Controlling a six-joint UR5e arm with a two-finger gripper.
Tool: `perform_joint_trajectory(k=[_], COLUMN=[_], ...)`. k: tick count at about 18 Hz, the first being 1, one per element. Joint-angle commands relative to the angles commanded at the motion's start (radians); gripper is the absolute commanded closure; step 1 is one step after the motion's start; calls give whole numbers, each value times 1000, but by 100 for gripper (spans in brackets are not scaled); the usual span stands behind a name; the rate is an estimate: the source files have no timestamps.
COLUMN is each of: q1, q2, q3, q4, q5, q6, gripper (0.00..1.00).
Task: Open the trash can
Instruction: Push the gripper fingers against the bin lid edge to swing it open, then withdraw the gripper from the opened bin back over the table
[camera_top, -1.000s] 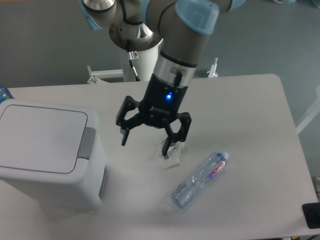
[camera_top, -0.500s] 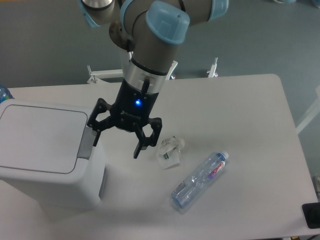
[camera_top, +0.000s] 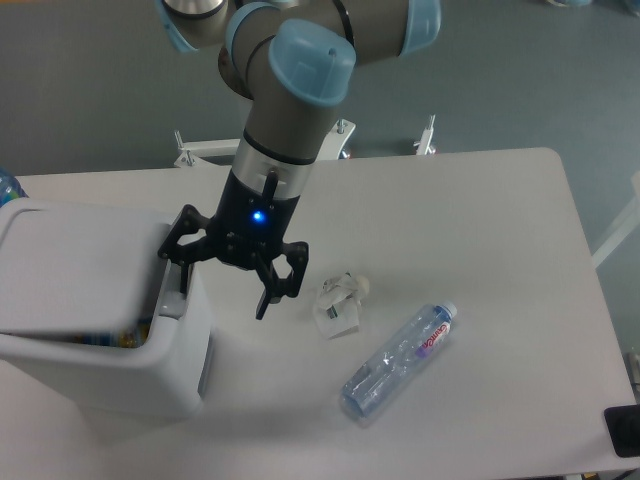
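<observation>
The white boxy trash can (camera_top: 110, 375) stands at the left of the table. Its flat lid (camera_top: 80, 265) has sprung up at the front, and a gap below it shows coloured items inside. My gripper (camera_top: 222, 290) is open, pointing down. One finger (camera_top: 178, 283) rests at the can's right edge where the latch sits; the other finger (camera_top: 268, 296) hangs over the table. The grey latch is partly hidden behind the finger.
A crumpled white plastic piece (camera_top: 338, 303) lies right of the gripper. A clear water bottle (camera_top: 398, 362) lies on its side further right. The table's right edge is near x=600. A black object (camera_top: 624, 430) sits at the bottom right corner.
My gripper moved left from above the crumpled piece to the can's right edge. The lid was flat and closed; now it has popped up, and the grey latch only partly shows.
</observation>
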Motion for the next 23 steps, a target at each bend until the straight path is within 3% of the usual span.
perform_joint_trajectory(k=[8, 13, 17, 20, 23], q1=[2, 76, 123, 139, 201], q2=[-9, -29, -64, -110, -144], q3=[61, 101, 109, 104, 95], q4=[6, 31, 42, 39, 25], q5=[-6, 3, 130, 326, 423], q6=[-69, -23, 190, 394, 478], gripper=[0, 0, 0, 0, 0])
